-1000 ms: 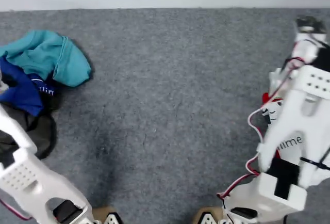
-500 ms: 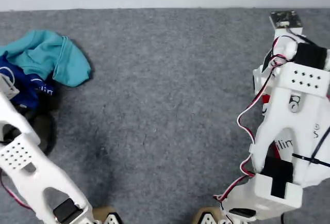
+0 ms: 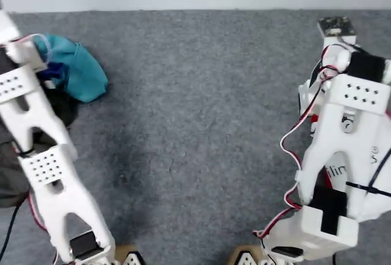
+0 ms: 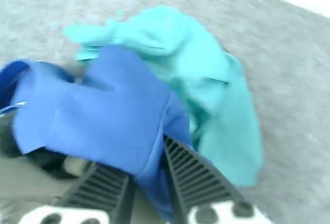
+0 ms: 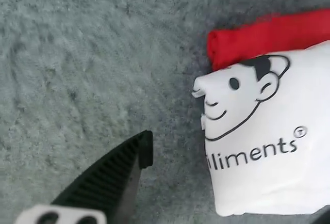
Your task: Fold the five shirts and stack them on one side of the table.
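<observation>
Shirts heaped at high view's upper left, teal shirt [image 3: 85,76] just beside the left arm. Left wrist view: left gripper [image 4: 149,180] pinched narrow on blue shirt [image 4: 103,115]; lift slowly so you shed the teal. Right wrist view: right gripper [image 5: 232,182] spread wide, empty, white shirt [image 5: 268,146] over red shirt [image 5: 268,38].

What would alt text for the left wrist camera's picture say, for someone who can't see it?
A black claw pinches a fold of a crumpled blue shirt. A teal shirt lies bunched against it on the grey table.
</observation>
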Robot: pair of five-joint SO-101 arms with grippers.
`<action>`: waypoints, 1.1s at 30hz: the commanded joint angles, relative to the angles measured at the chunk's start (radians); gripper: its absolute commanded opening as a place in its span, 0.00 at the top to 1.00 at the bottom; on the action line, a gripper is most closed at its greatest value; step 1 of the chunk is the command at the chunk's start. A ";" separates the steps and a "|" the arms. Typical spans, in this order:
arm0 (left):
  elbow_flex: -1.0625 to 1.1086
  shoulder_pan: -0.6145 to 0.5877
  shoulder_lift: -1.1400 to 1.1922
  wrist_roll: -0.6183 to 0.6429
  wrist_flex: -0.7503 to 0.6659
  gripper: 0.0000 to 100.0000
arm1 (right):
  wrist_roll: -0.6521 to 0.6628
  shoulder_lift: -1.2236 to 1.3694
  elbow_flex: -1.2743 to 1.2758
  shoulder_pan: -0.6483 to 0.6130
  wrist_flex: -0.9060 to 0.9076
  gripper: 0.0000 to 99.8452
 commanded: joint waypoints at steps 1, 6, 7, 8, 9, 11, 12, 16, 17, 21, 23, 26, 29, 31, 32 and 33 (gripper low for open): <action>-0.013 0.103 -0.114 0.000 0.021 0.99 | 0.014 -0.054 0.031 -0.008 0.041 0.47; -0.010 0.270 -0.247 -0.048 0.021 0.99 | 0.018 -0.133 0.089 -0.007 0.038 0.47; -0.008 0.313 -0.275 -0.083 0.021 0.99 | 0.018 -0.153 0.098 -0.007 0.038 0.47; -0.008 0.364 -0.301 -0.114 0.021 0.99 | 0.018 -0.171 0.109 -0.007 0.038 0.47; -0.008 0.414 -0.322 -0.141 0.021 0.99 | 0.020 -0.191 0.120 -0.007 0.036 0.47; 0.012 0.522 -0.362 -0.183 0.021 0.99 | 0.020 -0.228 0.140 -0.007 0.035 0.47; 0.035 0.574 -0.382 -0.206 0.021 0.99 | 0.020 -0.243 0.149 -0.005 0.035 0.47; 0.140 0.825 -0.445 -0.322 0.020 0.99 | 0.020 -0.300 0.209 -0.002 0.033 0.47; 0.156 0.888 -0.459 -0.353 0.020 0.99 | 0.020 -0.314 0.224 -0.002 0.033 0.47; 0.127 1.071 -0.529 -0.466 0.017 0.99 | 0.021 -0.363 0.272 0.001 0.031 0.47; 0.088 1.105 -0.568 -0.502 0.017 0.99 | 0.021 -0.384 0.287 0.001 0.031 0.47; 0.067 1.037 -0.595 -0.526 0.018 0.99 | 0.021 -0.412 0.311 0.001 0.019 0.47; 0.065 0.898 -0.597 -0.523 0.018 0.99 | 0.021 -0.443 0.354 0.001 -0.005 0.47; 0.067 0.832 -0.594 -0.523 0.020 0.99 | 0.021 -0.463 0.390 -0.001 -0.028 0.47; 0.070 0.809 -0.594 -0.522 0.020 0.99 | 0.021 -0.470 0.404 -0.001 -0.038 0.47; 0.088 0.795 -0.594 -0.522 0.020 0.99 | 0.021 -0.478 0.413 -0.001 -0.041 0.47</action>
